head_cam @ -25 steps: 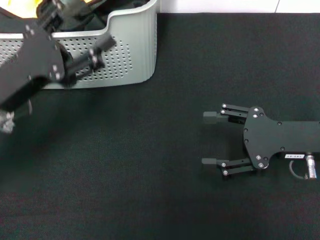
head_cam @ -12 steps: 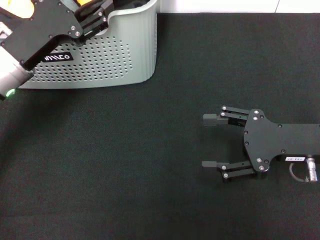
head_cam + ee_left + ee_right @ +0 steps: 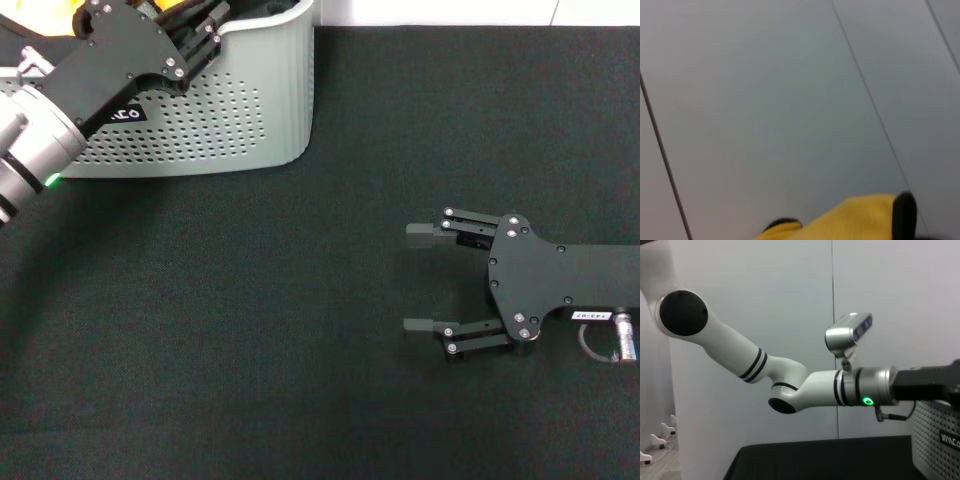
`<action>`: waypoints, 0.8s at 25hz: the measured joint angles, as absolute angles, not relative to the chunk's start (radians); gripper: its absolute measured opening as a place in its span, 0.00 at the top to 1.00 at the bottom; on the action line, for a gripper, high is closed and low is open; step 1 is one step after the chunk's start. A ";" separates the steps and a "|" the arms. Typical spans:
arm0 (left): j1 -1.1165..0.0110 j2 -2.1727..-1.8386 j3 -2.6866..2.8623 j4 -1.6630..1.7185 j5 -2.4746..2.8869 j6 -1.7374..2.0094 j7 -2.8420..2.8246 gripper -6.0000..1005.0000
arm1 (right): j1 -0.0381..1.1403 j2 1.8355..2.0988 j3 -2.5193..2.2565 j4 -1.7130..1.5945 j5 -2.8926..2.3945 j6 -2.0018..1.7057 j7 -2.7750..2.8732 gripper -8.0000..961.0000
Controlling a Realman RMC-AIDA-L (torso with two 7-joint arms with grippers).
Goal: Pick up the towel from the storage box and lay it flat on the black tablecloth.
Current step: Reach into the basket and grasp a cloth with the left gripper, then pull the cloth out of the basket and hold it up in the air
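Observation:
The light grey storage box (image 3: 260, 110) stands at the far left on the black tablecloth (image 3: 250, 330). My left gripper (image 3: 205, 25) reaches over the box's front rim into its top. A yellow piece of the towel (image 3: 40, 10) shows at the picture's top edge behind that arm. The left wrist view shows a yellow cloth with black edging (image 3: 855, 220) close to the camera, against a grey wall. My right gripper (image 3: 405, 277) lies low over the tablecloth at the right, open and empty, its fingertips pointing left.
A white strip (image 3: 440, 12) runs beyond the tablecloth's far edge. The right wrist view shows my left arm (image 3: 790, 385) stretched across, a corner of the box (image 3: 940, 440) and the tablecloth's edge (image 3: 815, 460).
My left arm has swung from in front of the box's perforated wall over its rim, into the box's top. The right arm has not moved.

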State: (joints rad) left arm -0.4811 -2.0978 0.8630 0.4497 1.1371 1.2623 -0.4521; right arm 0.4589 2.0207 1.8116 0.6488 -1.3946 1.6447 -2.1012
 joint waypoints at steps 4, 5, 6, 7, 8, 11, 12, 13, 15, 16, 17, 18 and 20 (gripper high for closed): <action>-0.488 -2.101 0.865 0.405 1.057 1.257 -0.355 0.34 | 0.459 2.020 1.812 0.649 -1.395 1.647 -2.101 0.16; -0.489 -2.101 0.865 0.393 1.034 1.259 -0.336 0.38 | 0.460 2.021 1.812 0.649 -1.395 1.647 -2.102 0.16; -0.490 -2.101 0.865 0.381 1.012 1.260 -0.320 0.41 | 0.460 2.021 1.812 0.649 -1.395 1.647 -2.102 0.16; -0.490 -2.101 0.865 0.376 0.999 1.260 -0.312 0.45 | 0.459 2.022 1.812 0.649 -1.395 1.649 -2.102 0.16; -0.490 -2.101 0.865 0.372 0.983 1.261 -0.304 0.49 | 0.459 2.022 1.812 0.649 -1.395 1.650 -2.102 0.16; -0.485 -2.101 0.865 0.361 0.933 1.273 -0.300 0.61 | 0.458 2.022 1.812 0.649 -1.393 1.658 -2.102 0.17; -0.485 -2.101 0.865 0.352 0.918 1.285 -0.300 0.66 | 0.458 2.022 1.811 0.649 -1.390 1.662 -2.102 0.17; -0.485 -2.101 0.865 0.344 0.904 1.300 -0.301 0.69 | 0.458 2.022 1.811 0.649 -1.387 1.663 -2.102 0.17; -0.484 -2.101 0.865 0.335 0.893 1.332 -0.311 0.77 | 0.458 2.022 1.811 0.649 -1.386 1.664 -2.102 0.17; -0.483 -2.101 0.865 0.332 0.889 1.356 -0.322 0.81 | 0.458 2.022 1.811 0.649 -1.386 1.666 -2.102 0.17; -0.481 -2.101 0.865 0.332 0.888 1.382 -0.340 0.85 | 0.458 2.022 1.811 0.649 -1.386 1.668 -2.102 0.18; -0.477 -2.100 0.865 0.332 0.887 1.413 -0.367 0.89 | 0.458 2.022 1.811 0.649 -1.386 1.670 -2.102 0.18; -0.472 -2.098 0.865 0.332 0.887 1.469 -0.420 0.93 | 0.458 2.022 1.811 0.648 -1.385 1.672 -2.102 0.18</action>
